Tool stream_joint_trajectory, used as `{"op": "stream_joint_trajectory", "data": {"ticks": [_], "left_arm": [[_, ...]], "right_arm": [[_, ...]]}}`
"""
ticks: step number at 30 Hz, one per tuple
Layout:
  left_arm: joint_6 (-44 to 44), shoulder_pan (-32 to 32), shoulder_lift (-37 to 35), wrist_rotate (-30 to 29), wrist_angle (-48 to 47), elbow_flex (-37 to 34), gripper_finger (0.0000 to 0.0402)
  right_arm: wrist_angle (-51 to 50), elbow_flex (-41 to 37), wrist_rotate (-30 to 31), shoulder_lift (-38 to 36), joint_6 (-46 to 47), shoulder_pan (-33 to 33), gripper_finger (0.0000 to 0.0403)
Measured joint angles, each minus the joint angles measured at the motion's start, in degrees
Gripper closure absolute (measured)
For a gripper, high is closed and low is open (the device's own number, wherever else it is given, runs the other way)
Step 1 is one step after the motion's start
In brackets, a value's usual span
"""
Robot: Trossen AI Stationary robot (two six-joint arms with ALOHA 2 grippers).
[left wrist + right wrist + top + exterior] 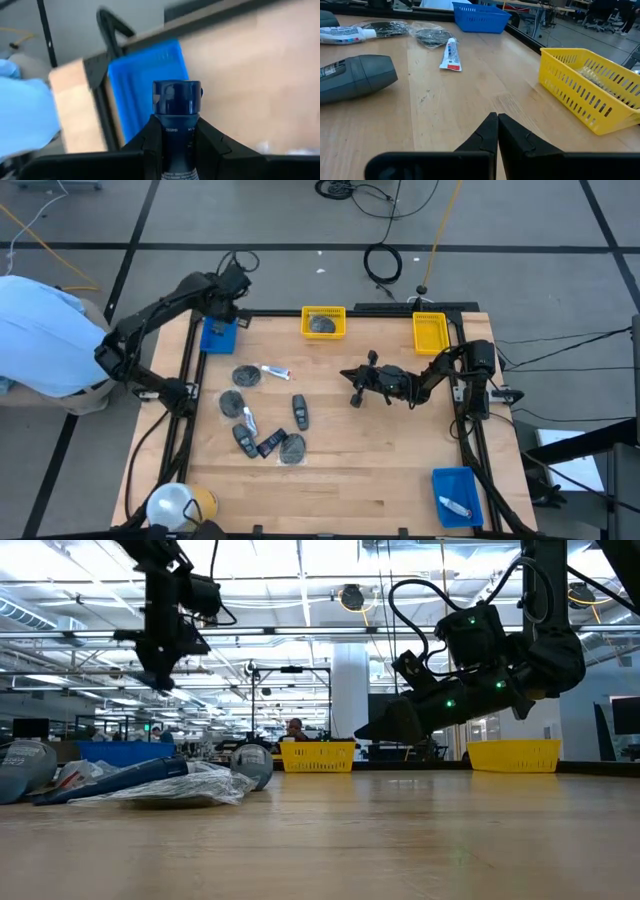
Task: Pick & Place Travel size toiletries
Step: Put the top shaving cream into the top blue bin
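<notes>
My left gripper (226,308) is at the table's far left, above the blue bin (216,336), shut on a dark blue capped bottle (176,100). My right gripper (354,387) is shut and empty, above the table right of the middle; its shut fingers show in the right wrist view (497,125). On the table lie grey discs (245,375), two white tubes (275,371) and black oblong pieces (300,412). The white tubes (451,54) and a dark oblong piece (355,75) also show in the right wrist view. My left gripper pinches the bottle's body just below its round cap (176,131) between its two fingers (152,142). The bottle lies along the fingers, with its cap end sticking out past the fingertips. It is lifted clear, over the blue bin (145,82).
Two yellow bins (323,322) (430,332) stand at the far edge. A second blue bin (457,496) with a white tube stands at the near right. A yellow roll with a white end (180,505) lies near left. A person in light blue (40,330) stands beyond the left edge.
</notes>
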Motion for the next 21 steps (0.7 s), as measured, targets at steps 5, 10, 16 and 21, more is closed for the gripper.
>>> {"op": "stream_joint_trajectory", "data": {"ticks": [5,10,16,21], "left_arm": [[-3.4,-0.7,0.2,4.7,-8.3,0.4,0.0335],[-5.6,0.1,0.5,5.1,-7.8,-3.3,0.0335],[-5.9,2.2,5.9,4.2,-4.5,-4.8,0.0335],[-6.6,2.6,10.8,0.3,-4.3,-4.8,0.0335]], "right_arm": [[0.1,0.0,0.0,0.0,0.0,0.0,0.0399],[0.1,0.0,0.0,0.0,-0.1,0.0,0.0399],[0.3,0.0,-0.1,0.0,-0.1,0.0,0.0399],[0.6,0.0,-0.1,0.0,0.0,0.0,0.0399]]}}
